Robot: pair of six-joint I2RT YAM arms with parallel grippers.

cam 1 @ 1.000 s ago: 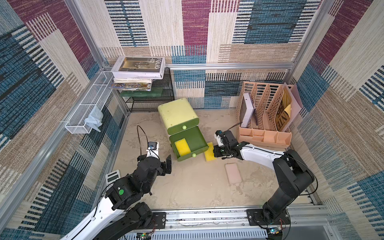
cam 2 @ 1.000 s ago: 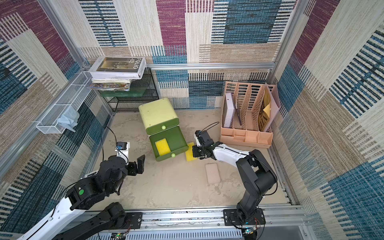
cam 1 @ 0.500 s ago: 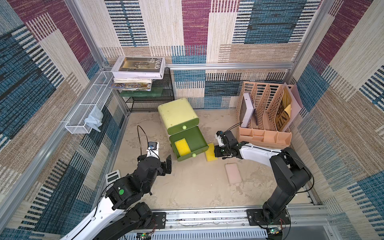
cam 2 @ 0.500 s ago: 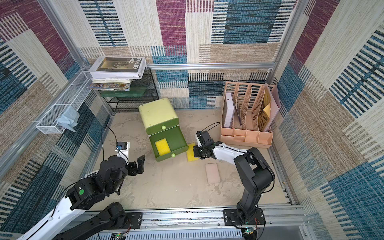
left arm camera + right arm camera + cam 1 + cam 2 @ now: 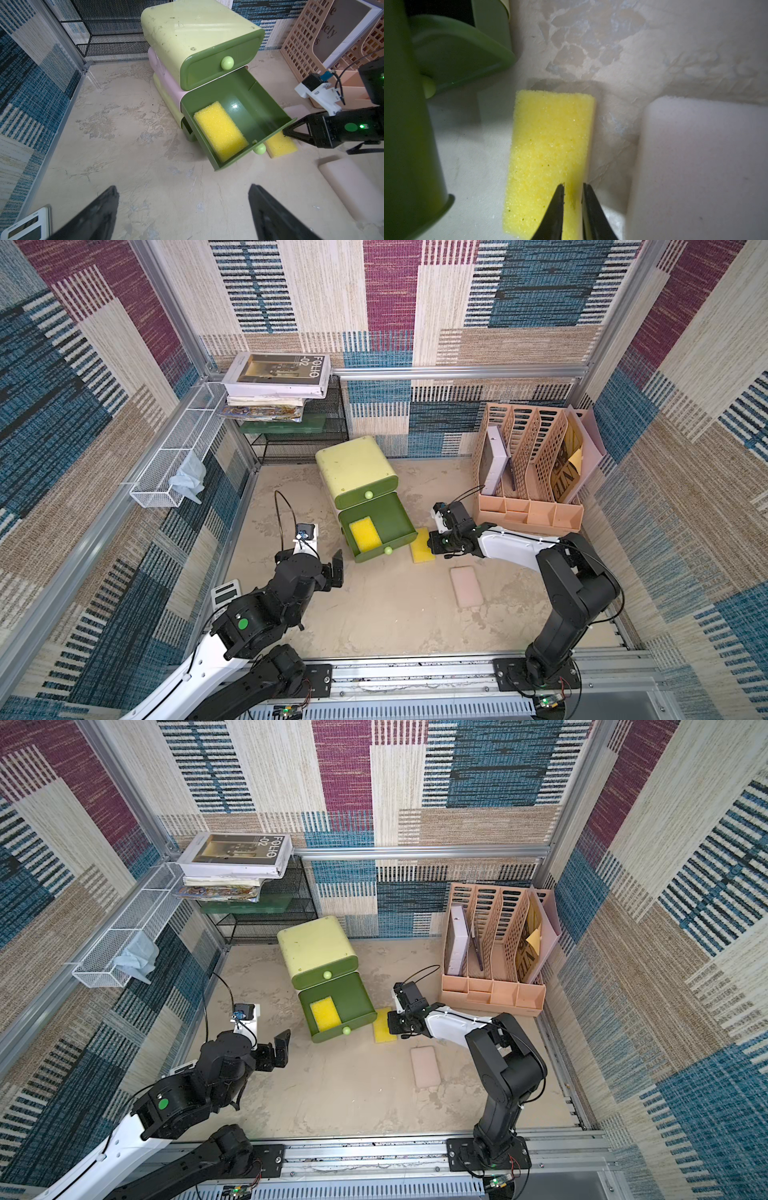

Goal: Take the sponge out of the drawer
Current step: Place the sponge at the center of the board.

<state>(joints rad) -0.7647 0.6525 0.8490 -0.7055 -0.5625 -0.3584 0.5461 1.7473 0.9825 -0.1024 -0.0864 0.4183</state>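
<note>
Change: right fingers [image 5: 555,209] eased from closed to narrowly parted astride edge of yellow sponge [image 5: 550,145]. It lay flat on surface [image 5: 374,614] just beside open drawer [image 5: 239,97]. Whether pinch remained, could not tell. Judged release step: that sponge was out. But second sponge [image 5: 221,128] stayed inside drawer, along side wall. Meanwhile left fingers [image 5: 93,218] stayed wide open, empty, short of drawer front.
</note>
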